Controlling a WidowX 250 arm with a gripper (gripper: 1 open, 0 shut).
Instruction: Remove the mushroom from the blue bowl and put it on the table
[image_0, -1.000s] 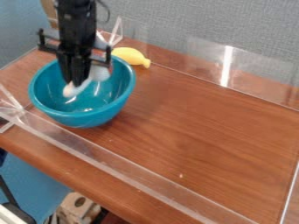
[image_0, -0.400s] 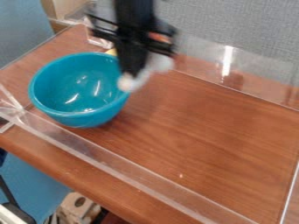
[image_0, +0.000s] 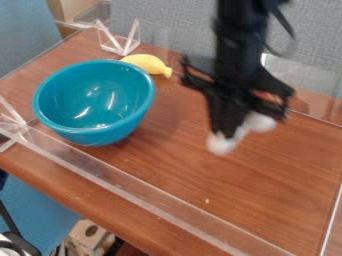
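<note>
The mushroom (image_0: 222, 141) has left the blue bowl (image_0: 91, 100), pinched in the gripper's (image_0: 227, 135) jaws above the counter (image_0: 160, 170), only its setting-down remaining.

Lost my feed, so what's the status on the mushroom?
Gripper shut on mushroom, held above the table. Bowl empty, off to the side. Banana behind bowl; nothing under the mushroom.
</note>
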